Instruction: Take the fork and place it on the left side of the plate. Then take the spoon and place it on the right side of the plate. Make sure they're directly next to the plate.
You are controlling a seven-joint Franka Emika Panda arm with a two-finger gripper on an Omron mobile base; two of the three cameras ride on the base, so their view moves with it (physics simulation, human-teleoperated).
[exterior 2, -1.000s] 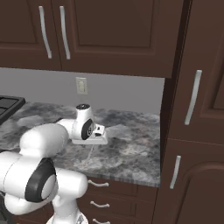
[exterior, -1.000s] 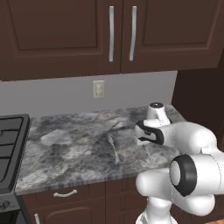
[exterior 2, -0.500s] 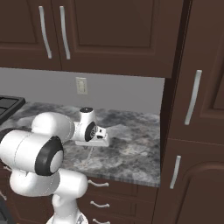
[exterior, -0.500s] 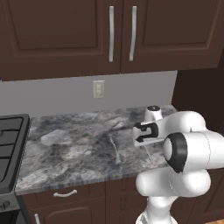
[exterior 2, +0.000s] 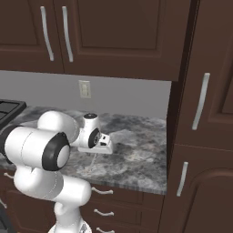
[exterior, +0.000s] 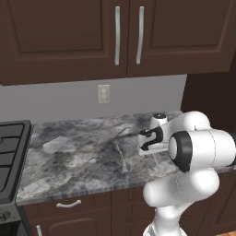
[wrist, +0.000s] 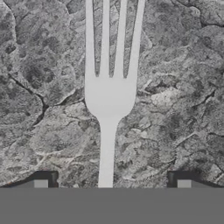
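The gripper [wrist: 112, 186] has swung in low over the fork [wrist: 108, 94], fingers [wrist: 40, 183] spread wide either side of its handle, tines pointing ahead of them: lined up for the pickup, nothing gripped yet. The fork lies flat on a grey marbled counter [exterior: 69, 152] beneath dark wood cabinets [exterior: 60, 37], an outlet [exterior: 104, 93] behind.

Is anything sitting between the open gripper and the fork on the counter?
Nothing visible does. In the hand view the fork lies flat on bare marbled counter, centred between the two fingertips of the open gripper.
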